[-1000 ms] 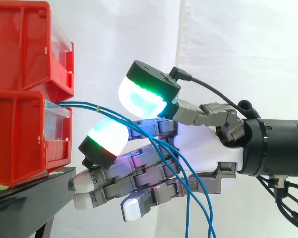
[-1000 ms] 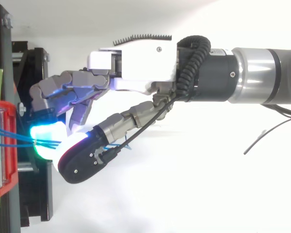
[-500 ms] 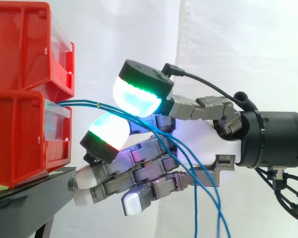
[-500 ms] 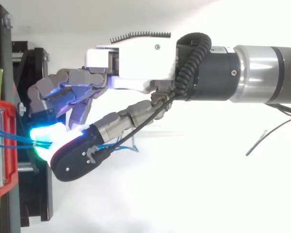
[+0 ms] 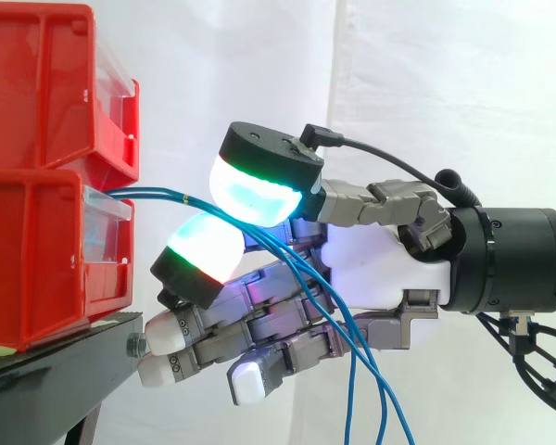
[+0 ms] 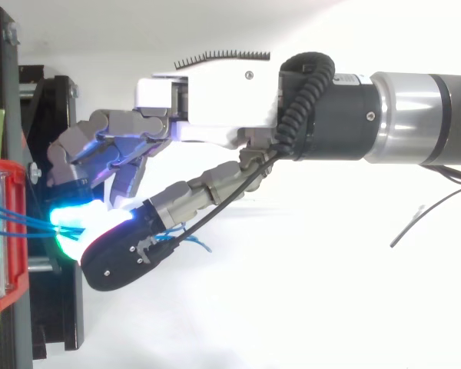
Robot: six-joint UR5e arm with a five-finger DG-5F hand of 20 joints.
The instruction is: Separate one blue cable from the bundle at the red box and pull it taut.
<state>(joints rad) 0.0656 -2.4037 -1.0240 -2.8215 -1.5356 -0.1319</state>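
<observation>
Stacked red bins (image 5: 39, 93) sit on a black stand (image 5: 65, 363) before a white curtain (image 5: 445, 93). The hand (image 5: 371, 269) reaches in level, fingers curled. Blue cables (image 5: 148, 195) leave the lower bin (image 5: 32, 260) and pass between two glowing pads (image 5: 255, 190), apparently pinched, then droop.

No text can be read. The black wrist (image 6: 352, 77) bears a patch of small white print, too fine to make out. The clear holder (image 5: 107, 232) on the front of the lower red bin (image 5: 32, 260) shows no legible writing.
</observation>
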